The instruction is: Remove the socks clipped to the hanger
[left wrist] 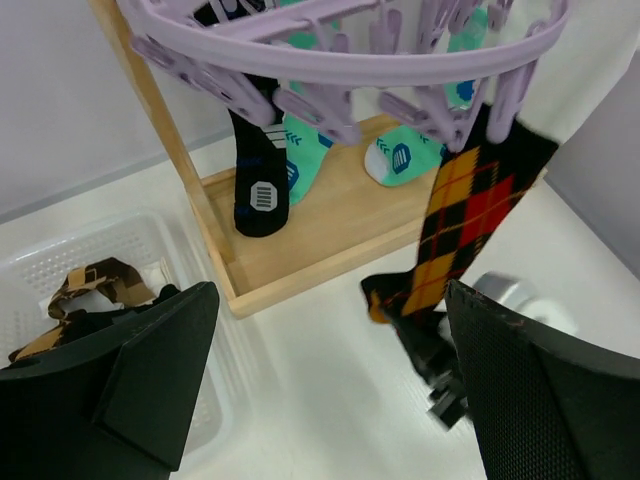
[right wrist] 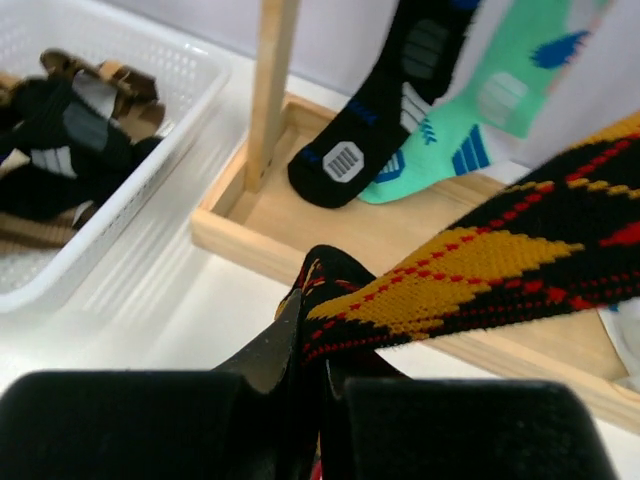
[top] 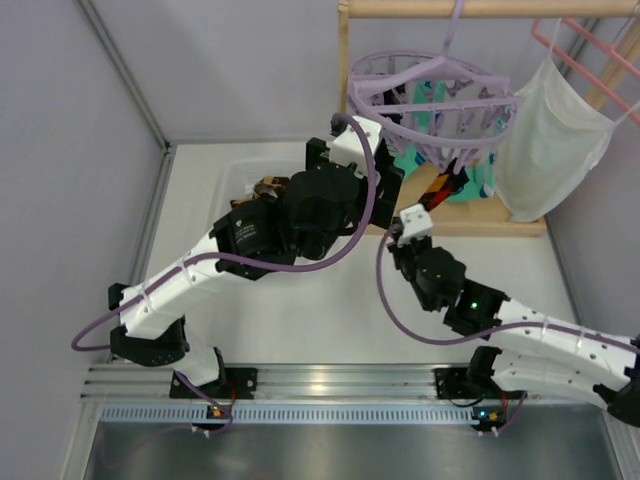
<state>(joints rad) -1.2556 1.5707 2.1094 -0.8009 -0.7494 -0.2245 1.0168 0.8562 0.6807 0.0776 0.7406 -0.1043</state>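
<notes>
Gripping the argyle sock [right wrist: 480, 270], clipped to the hanger [left wrist: 340, 65], the right tool [right wrist: 310, 335] is clenched; the left tool [left wrist: 335, 345] gapes empty. A black sock [left wrist: 262, 180] and teal socks [left wrist: 400, 160] hang there too; others lie in the basket [left wrist: 70, 262].

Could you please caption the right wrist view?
Shut right gripper grips the black-and-yellow argyle fabric sock near the wooden rack base.

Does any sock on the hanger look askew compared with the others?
Yes. The argyle sock slants sideways from its clip on the lavender hanger, pulled by the right gripper, which is shut on its lower end. The black sock and the mint sock hang straight down.
</notes>
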